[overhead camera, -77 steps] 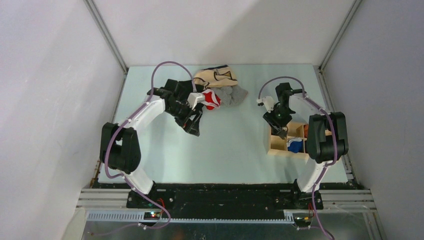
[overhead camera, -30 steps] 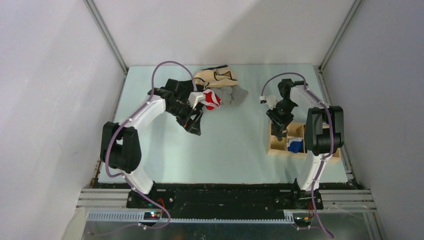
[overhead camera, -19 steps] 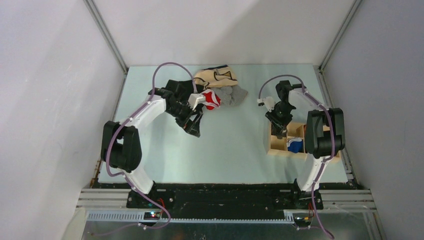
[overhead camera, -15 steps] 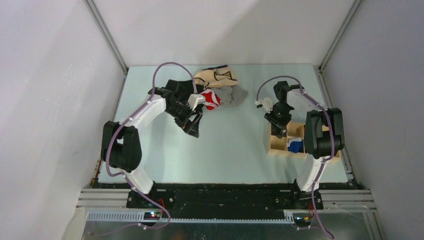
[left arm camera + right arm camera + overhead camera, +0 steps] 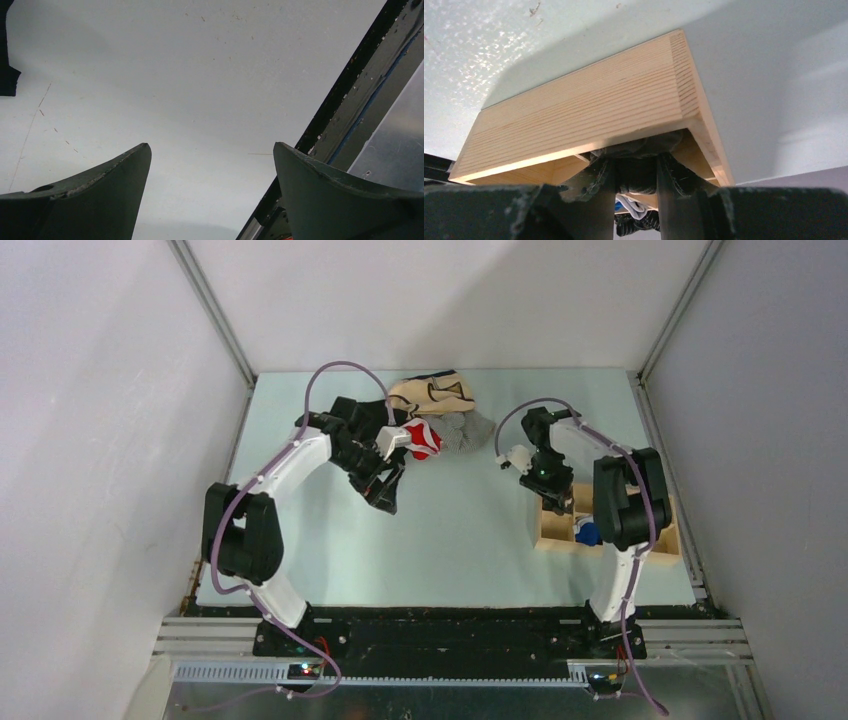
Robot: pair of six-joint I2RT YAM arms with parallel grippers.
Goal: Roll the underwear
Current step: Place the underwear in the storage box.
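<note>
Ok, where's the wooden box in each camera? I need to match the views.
Top external: the wooden box sits on the right side of the pale table top.
Left wrist: not in it.
Right wrist: it fills the middle, an outer wall facing the camera.
Shared landmark: the table top, which shows in all three views.

A compartmented wooden box (image 5: 547, 530) sits toward the right of the pale table (image 5: 450, 540) (a blue item (image 5: 588, 534) lies in one cell). Near the far edge, a beige garment (image 5: 432, 393), a red-and-white piece (image 5: 423, 439) and a grey garment (image 5: 468, 432) are heaped together.
</note>
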